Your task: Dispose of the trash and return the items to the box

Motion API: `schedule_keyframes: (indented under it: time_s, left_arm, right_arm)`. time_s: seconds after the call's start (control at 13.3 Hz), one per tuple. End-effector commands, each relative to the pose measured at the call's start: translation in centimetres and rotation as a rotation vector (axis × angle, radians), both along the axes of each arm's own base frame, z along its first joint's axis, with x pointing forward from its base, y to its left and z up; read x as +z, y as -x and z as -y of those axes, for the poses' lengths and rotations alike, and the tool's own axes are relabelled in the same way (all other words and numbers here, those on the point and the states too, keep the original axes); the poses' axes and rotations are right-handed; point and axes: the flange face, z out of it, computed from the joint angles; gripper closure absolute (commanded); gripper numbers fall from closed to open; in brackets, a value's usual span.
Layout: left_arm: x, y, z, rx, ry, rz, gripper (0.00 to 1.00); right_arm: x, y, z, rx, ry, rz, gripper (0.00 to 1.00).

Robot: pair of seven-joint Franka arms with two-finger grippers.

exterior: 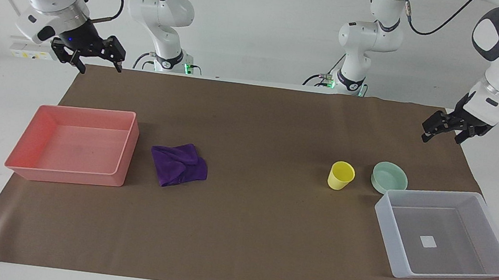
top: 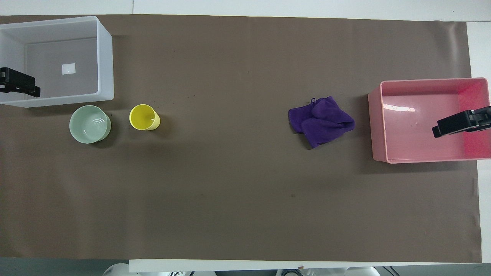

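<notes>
Brown-papered bench, facing view: right claw [exterior: 97, 58] spread, raised near pink tray [exterior: 124, 144], closest arm to crumpled purple cloth [exterior: 178, 165] beside it. Left claw [exterior: 444, 130] spread, above cup [exterior: 341, 175] and bowl [exterior: 389, 177] by box [exterior: 386, 216]. Overhead view: cloth lies between tray and cup, untouched.

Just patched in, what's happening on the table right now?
Nothing is held yet. The left end effector and right end effector both hang open, raised at their own ends of the table. The purple cloth lies beside the pink tray. The yellow cup and green bowl stand outside the translucent bin.
</notes>
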Motion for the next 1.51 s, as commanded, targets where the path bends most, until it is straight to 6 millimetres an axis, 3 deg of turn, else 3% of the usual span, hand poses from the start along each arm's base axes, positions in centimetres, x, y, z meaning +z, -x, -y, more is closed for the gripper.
schedule_keyframes:
  time_s: [0.0, 0.23, 0.45, 0.53, 0.6, 0.75, 0.9, 1.05, 1.13, 1.2, 1.28, 1.35, 1.43]
  left_arm:
    - [0.5, 0.4, -0.1, -0.014, 0.002, -0.006, 0.00]
    - [0.5, 0.4, -0.2, -0.013, 0.000, -0.006, 0.00]
    - [-0.5, 0.9, -0.5, -0.009, 0.003, -0.007, 0.00]
    - [-2.4, 1.7, -0.9, 0.000, 0.006, 0.031, 0.00]
    - [-5.5, 3.0, -1.2, 0.007, 0.009, 0.076, 0.00]
    - [-12.5, 4.7, -2.7, 0.055, 0.011, 0.111, 0.00]
    - [-17.8, 3.5, -3.1, 0.062, 0.006, 0.138, 0.00]
    - [-21.6, 2.5, -3.7, 0.061, 0.001, 0.119, 0.00]
    - [-23.9, 2.6, -3.8, 0.065, 0.000, 0.114, 0.00]
    - [-25.6, 2.6, -3.8, 0.081, 0.000, 0.146, 0.06]
    - [-27.0, 2.9, -3.5, 0.110, 0.001, 0.146, 0.74]
    - [-27.5, 3.0, -3.8, 0.110, 0.000, 0.143, 1.00]
    - [-27.6, 2.8, -3.9, 0.101, -0.001, 0.140, 1.00]
  right_arm:
    - [-0.2, 0.0, 0.2, 0.007, 0.005, 0.010, 0.00]
    - [-0.5, 0.0, 0.2, 0.003, 0.005, 0.028, 0.00]
    - [-4.5, -1.8, -2.5, 0.043, -0.013, 0.027, 0.00]
    - [-6.0, -2.8, -4.0, 0.068, -0.011, 0.033, 0.00]
    - [-7.5, -3.9, -5.2, 0.078, -0.008, 0.046, 0.00]
    - [-12.8, -5.7, -8.0, 0.100, -0.020, 0.079, 0.00]
    - [-17.8, -6.7, -9.9, 0.116, -0.016, 0.102, 0.00]
    - [-22.1, -7.7, -12.7, 0.160, -0.011, 0.120, 0.00]
    - [-24.2, -8.1, -12.9, 0.166, -0.008, 0.124, 0.00]
    - [-26.2, -8.2, -13.5, 0.175, -0.006, 0.129, 0.00]
    - [-27.8, -8.4, -13.7, 0.176, -0.004, 0.137, 0.00]
    - [-29.4, -8.3, -13.9, 0.177, -0.003, 0.132, 0.00]
    - [-30.3, -7.8, -14.1, 0.179, -0.003, 0.130, 0.02]
